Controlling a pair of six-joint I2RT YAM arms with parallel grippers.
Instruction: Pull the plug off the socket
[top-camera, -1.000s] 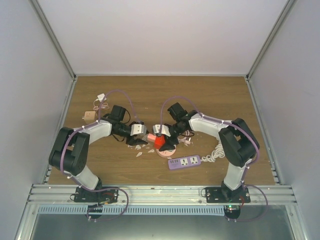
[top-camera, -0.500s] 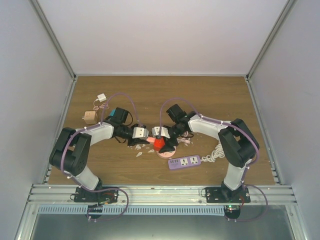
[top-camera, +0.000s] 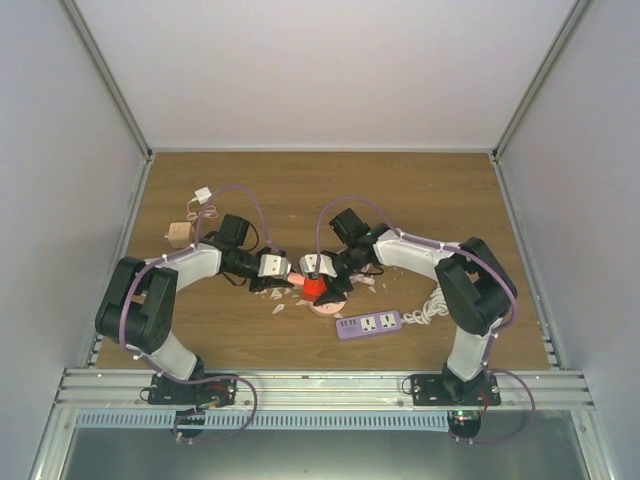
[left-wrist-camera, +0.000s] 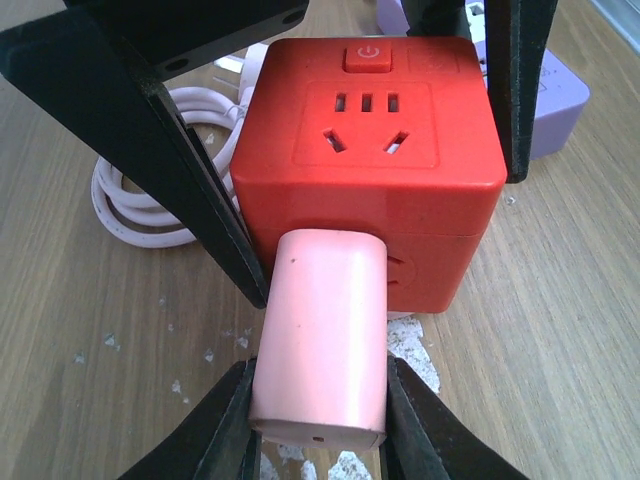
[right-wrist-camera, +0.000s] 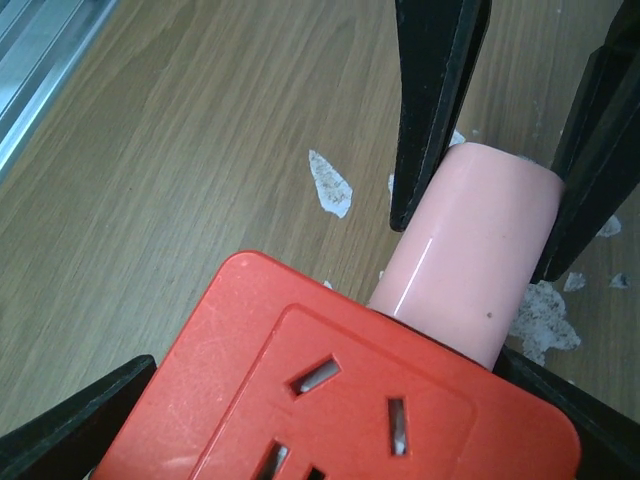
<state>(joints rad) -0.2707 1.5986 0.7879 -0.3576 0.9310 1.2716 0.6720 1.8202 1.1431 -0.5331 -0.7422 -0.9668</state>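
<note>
Wooden desk (top-camera: 420, 190), mid-front: the left gripper (left-wrist-camera: 318, 420) has just clenched on the pink plug (left-wrist-camera: 320, 335), still seated in the red socket cube (left-wrist-camera: 370, 170) that the right gripper (top-camera: 322, 283) braces, ready for pulling

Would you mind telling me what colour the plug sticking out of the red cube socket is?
The plug is pale pink, clearest in the left wrist view.

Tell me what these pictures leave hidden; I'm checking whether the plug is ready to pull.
- Plug prongs: buried in the red socket cube, every view.
- Cube's underside and far side: out of sight in both wrist views.
- Top view: the grippers cover parts of the plug and cube.
- Right wrist view: bottom edge crops the cube.
</note>
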